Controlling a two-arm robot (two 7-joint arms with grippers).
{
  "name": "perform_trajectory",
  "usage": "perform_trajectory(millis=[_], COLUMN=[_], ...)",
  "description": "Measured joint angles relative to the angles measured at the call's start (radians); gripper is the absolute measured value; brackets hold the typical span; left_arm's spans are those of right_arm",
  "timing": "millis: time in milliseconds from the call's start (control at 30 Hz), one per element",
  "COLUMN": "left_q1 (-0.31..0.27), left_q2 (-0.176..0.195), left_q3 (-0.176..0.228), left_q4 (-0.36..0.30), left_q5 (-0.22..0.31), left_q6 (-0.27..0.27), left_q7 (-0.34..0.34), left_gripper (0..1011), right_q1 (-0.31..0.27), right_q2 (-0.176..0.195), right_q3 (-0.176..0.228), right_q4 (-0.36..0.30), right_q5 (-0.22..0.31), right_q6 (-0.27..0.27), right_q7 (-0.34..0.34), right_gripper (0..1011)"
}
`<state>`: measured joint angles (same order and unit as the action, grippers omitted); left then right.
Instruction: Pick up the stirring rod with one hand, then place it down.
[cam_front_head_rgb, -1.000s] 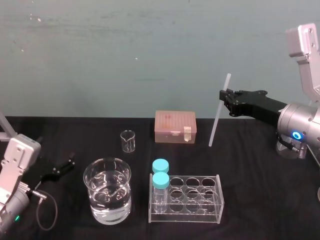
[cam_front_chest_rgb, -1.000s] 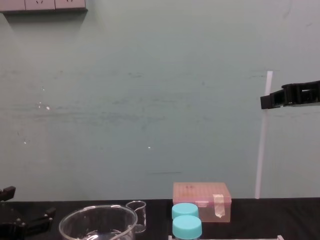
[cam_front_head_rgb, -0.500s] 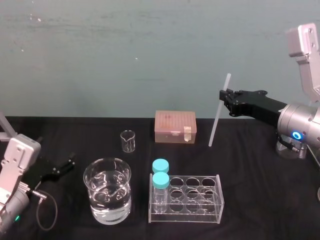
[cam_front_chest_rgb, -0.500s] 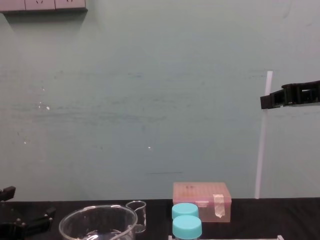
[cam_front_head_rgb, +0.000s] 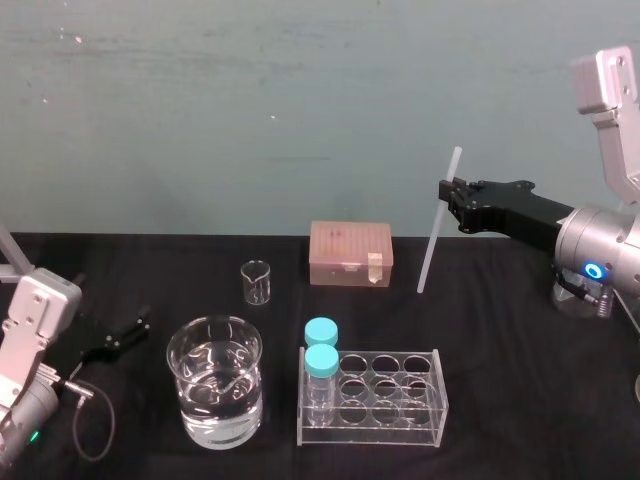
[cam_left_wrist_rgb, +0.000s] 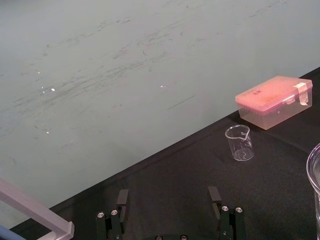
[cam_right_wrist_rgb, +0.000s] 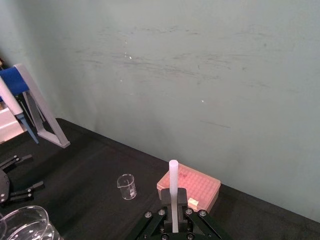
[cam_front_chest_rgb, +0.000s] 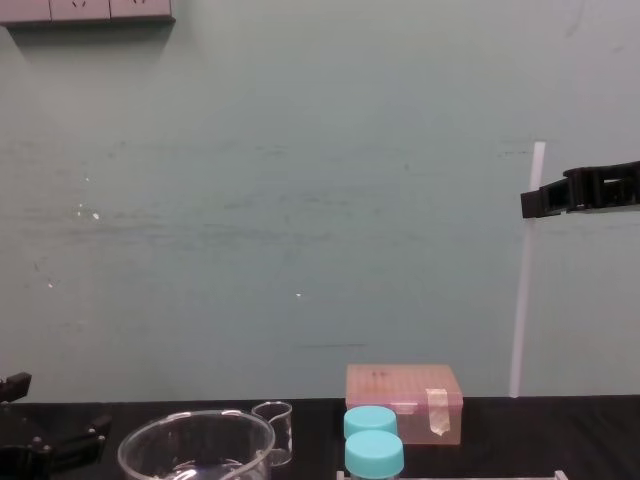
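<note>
The stirring rod (cam_front_head_rgb: 436, 225) is a thin white rod hanging nearly upright above the right rear of the black table, its lower end just above the cloth. My right gripper (cam_front_head_rgb: 447, 196) is shut on its upper part, arm reaching in from the right. The chest view shows the rod (cam_front_chest_rgb: 525, 290) with the right gripper (cam_front_chest_rgb: 530, 203) clamped near its top. In the right wrist view the rod (cam_right_wrist_rgb: 173, 192) stands between the closed fingers (cam_right_wrist_rgb: 180, 201). My left gripper (cam_front_head_rgb: 120, 338) rests low at the table's left, open with nothing in it; its fingers (cam_left_wrist_rgb: 216, 196) stand wide apart.
A large glass beaker (cam_front_head_rgb: 215, 392) of water stands front left. A clear tube rack (cam_front_head_rgb: 375, 397) holds two blue-capped bottles (cam_front_head_rgb: 321, 362). A small empty beaker (cam_front_head_rgb: 256, 281) and a pink tip box (cam_front_head_rgb: 350, 253) sit farther back. A silver base (cam_front_head_rgb: 580, 295) is at right.
</note>
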<state>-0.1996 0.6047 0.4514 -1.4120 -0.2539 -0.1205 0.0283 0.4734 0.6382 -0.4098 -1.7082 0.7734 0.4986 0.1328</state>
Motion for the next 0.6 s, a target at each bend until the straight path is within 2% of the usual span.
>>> perform_trajectory(millis=[333, 467, 600], left_q1=[0.0, 0.0, 0.0], left_q2=[0.0, 0.0, 0.0], left_q3=[0.0, 0.0, 0.0], left_q4=[0.0, 0.0, 0.0], left_q5=[0.0, 0.0, 0.0], left_q6=[0.0, 0.0, 0.0], left_q7=[0.0, 0.0, 0.0], left_gripper=[1005, 1005, 1005], right_q1=[0.0, 0.009, 0.017], right_q2=[0.0, 0.006, 0.034], right_q3=[0.0, 0.002, 0.008], right_q4=[0.0, 0.015, 0.028], right_q5=[0.0, -0.002, 0.005], right_q6=[0.0, -0.008, -0.028], right_q7=[0.0, 0.044, 0.12], right_gripper=[61, 61, 61])
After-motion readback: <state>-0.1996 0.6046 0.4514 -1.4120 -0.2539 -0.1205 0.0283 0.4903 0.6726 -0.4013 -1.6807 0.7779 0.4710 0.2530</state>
